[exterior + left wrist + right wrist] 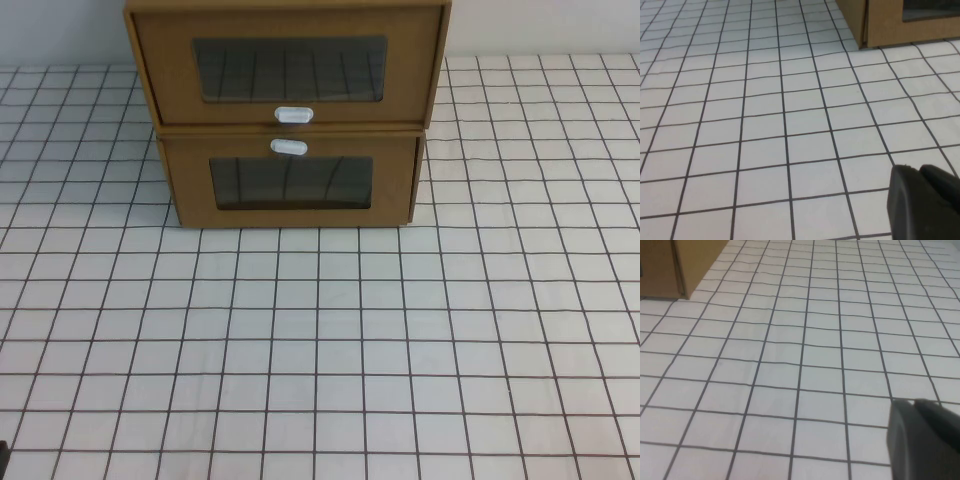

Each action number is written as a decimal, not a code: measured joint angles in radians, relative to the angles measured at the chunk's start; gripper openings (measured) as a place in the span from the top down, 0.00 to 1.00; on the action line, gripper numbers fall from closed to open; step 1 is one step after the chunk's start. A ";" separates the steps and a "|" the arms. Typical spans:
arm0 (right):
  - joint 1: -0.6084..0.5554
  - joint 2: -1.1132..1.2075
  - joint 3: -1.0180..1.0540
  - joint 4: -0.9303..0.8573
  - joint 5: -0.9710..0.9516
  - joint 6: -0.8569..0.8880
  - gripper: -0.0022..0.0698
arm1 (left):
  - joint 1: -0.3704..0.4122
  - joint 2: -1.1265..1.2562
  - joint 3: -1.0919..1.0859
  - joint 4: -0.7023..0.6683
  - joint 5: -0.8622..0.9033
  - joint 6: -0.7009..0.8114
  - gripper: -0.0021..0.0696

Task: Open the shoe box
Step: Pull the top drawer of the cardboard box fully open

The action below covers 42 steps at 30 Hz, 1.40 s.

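Two brown cardboard shoe boxes are stacked at the back of the table. The upper box (160,60) and the lower box (185,180) each have a dark window and a white handle: upper handle (293,115), lower handle (289,147). Both fronts are closed. My left gripper (918,169) is shut and holds nothing, low over the cloth and well short of the box corner (880,20). My right gripper (914,402) is also shut and empty, far from the box corner (685,260). Only a sliver of a gripper shows in the high view, at the bottom-left edge.
A white cloth with a dark grid (320,350) covers the whole table in front of the boxes. A pale wall (540,25) rises behind them.
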 joint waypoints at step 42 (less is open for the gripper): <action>0.000 0.000 0.000 0.000 0.000 0.000 0.99 | 0.000 0.000 0.000 -0.393 -0.190 -0.046 0.97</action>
